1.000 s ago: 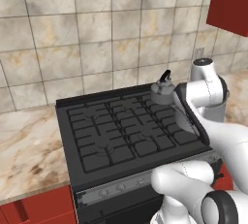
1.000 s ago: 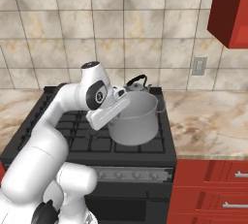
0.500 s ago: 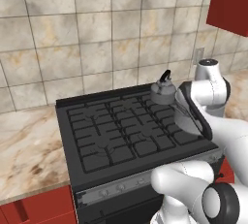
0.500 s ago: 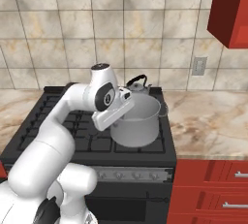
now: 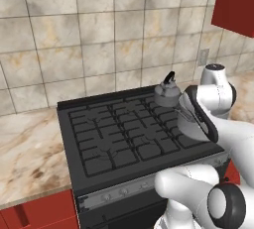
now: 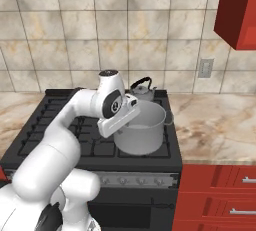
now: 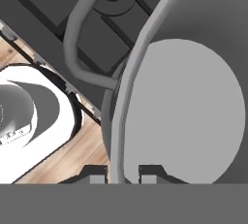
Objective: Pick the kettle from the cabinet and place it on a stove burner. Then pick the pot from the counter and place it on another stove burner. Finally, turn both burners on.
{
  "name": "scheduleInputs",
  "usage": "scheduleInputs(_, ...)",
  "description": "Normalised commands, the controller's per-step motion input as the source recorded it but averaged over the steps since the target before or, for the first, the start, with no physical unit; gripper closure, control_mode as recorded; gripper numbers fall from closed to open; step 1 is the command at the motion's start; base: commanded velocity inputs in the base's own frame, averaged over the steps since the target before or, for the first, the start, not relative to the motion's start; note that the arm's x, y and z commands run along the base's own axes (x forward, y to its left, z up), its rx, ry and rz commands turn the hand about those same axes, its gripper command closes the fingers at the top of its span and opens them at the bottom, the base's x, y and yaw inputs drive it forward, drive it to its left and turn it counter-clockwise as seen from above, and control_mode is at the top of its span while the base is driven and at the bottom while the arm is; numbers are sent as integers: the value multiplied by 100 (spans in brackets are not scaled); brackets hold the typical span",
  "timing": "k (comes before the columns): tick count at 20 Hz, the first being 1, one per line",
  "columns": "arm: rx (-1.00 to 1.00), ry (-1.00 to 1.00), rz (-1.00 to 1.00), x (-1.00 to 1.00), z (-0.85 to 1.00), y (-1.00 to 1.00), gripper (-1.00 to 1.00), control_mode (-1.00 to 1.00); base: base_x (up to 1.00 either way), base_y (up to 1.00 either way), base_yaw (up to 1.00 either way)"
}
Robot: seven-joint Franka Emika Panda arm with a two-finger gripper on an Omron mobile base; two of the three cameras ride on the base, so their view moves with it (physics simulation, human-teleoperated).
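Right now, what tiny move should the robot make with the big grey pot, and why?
Probably lower it. The gripper pinches the rim of the wide grey steel pot, which looks tilted over the black stove grate, with the small grey kettle already standing behind.

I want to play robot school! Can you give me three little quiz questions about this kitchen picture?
1. True or false: the kettle sits at the back of the stove.
2. What do the jaws grip? A) the pot rim B) a drawer handle C) the kettle lid
3. What colour is the wall cabinet?

Key: 1 true; 2 A; 3 red.
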Motion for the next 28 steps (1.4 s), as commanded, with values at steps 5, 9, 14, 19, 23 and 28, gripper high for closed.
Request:
scheduleInputs(5,2,0,0,10,-16,-1,100,-100,0,0,0)
scheduleInputs(9,1,0,0,16,-16,-1,100,-100,0,0,0)
scheduleInputs(14,1,0,0,21,-12,0,100,-100,0,0,0)
scheduleInputs(19,0,0,0,20,-11,-2,100,-100,0,0,0)
scheduleInputs(23,0,0,0,19,-6,-5,100,-100,0,0,0)
scheduleInputs(28,0,0,0,16,-7,-13,100,-100,0,0,0)
